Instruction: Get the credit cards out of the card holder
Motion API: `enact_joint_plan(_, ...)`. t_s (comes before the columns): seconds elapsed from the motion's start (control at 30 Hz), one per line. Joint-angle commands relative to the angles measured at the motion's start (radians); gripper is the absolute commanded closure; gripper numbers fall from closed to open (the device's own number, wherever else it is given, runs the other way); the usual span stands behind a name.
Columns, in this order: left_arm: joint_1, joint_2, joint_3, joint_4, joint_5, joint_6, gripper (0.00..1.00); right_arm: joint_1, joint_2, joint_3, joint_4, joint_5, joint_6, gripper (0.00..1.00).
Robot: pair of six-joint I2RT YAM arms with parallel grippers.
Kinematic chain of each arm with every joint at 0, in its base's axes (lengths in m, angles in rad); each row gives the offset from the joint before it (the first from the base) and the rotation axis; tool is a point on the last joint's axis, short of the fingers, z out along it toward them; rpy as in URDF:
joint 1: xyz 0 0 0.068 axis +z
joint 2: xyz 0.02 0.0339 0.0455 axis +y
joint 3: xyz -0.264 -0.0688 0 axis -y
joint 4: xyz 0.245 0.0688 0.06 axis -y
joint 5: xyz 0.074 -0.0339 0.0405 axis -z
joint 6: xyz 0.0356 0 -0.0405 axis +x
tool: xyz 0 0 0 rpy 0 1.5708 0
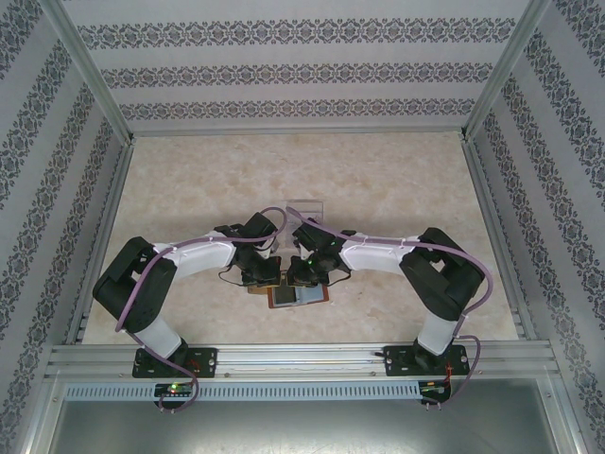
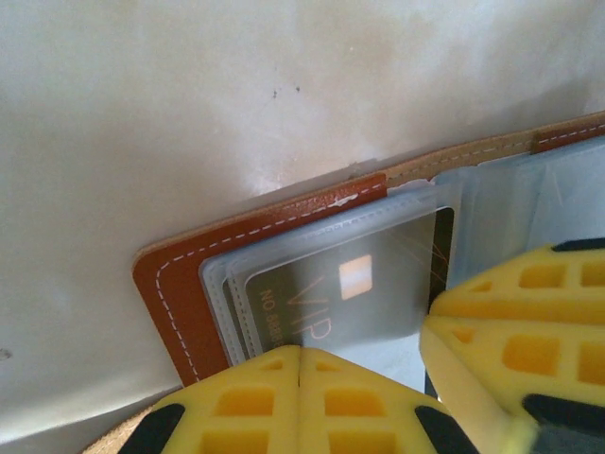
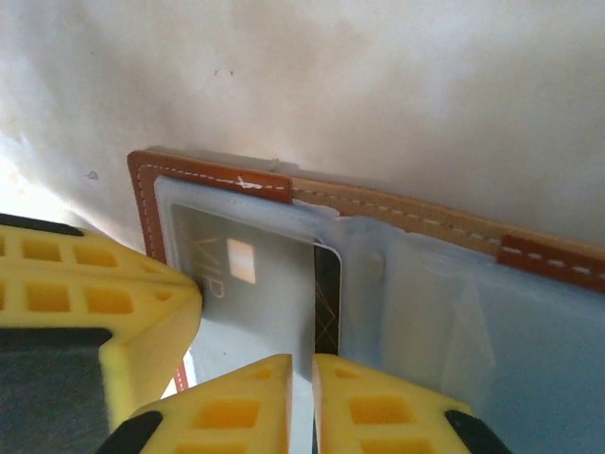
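The left gripper (image 2: pixel 300 352) is fully closed, its 2 yellow fingers meeting along a single seam with nothing seen between them. Its tips sit towards the far edge of the card holder (image 2: pixel 175 284), over the clear pocket on the wallet's left half.

The right gripper (image 3: pixel 304 361) is narrowed to a thin slit. Its tips are on the same half of the card holder (image 3: pixel 208 175), where the exposed edge of the dark card (image 3: pixel 326 303) runs down towards the slit. The fingertips hide that spot, so I cannot tell whether the card or the pocket's rim is pinched.

One of the right gripper's fingers (image 2: pixel 510 359) shows in the left wrist view just beside the left gripper's tips. In the overhead view the 2 heads stand almost touching, the left gripper (image 1: pixel 264 276) and the right gripper (image 1: pixel 308 274).

Both arms are bent with elbows pushed out to their own sides. The forearms angle inward to meet at the middle, and the wrists tip down.

The card holder (image 1: pixel 301 296) lies open and flat on the tabletop (image 1: pixel 189 189), near the middle of its near edge. The reddish-brown leather faces down and the pockets face up. The dark card (image 2: pixel 312 303), marked VIP, lies inside a clear pocket.
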Motion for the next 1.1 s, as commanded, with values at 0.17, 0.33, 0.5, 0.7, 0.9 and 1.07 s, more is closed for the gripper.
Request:
enact_joint_plan(0.17,-0.010,-0.011,-0.013,-0.081,-0.054,0.019,0.97,-0.006,0.007,0.008,-0.086,0.065,-0.014,0.75)
enact_joint_plan(0.33,-0.010,-0.023,-0.012,-0.098,-0.069,0.018,0.96,-0.006,-0.022,0.018,-0.142,0.107,-0.030,0.73)
enact_joint_plan(0.5,-0.010,-0.038,-0.010,-0.102,-0.064,0.011,0.96,-0.004,-0.025,0.014,-0.143,0.104,-0.035,0.73)
enact_joint_plan(0.7,-0.013,-0.058,0.012,-0.120,-0.060,0.006,0.95,-0.004,-0.065,0.011,-0.097,0.065,-0.020,0.73)
enact_joint_plan(0.9,-0.026,-0.058,0.062,-0.138,-0.056,0.001,0.94,-0.006,-0.102,0.006,-0.083,0.053,-0.009,0.72)
enact_joint_plan(1.07,-0.051,-0.024,0.095,-0.133,-0.037,0.000,0.94,-0.018,-0.105,-0.006,-0.097,0.062,-0.014,0.72)
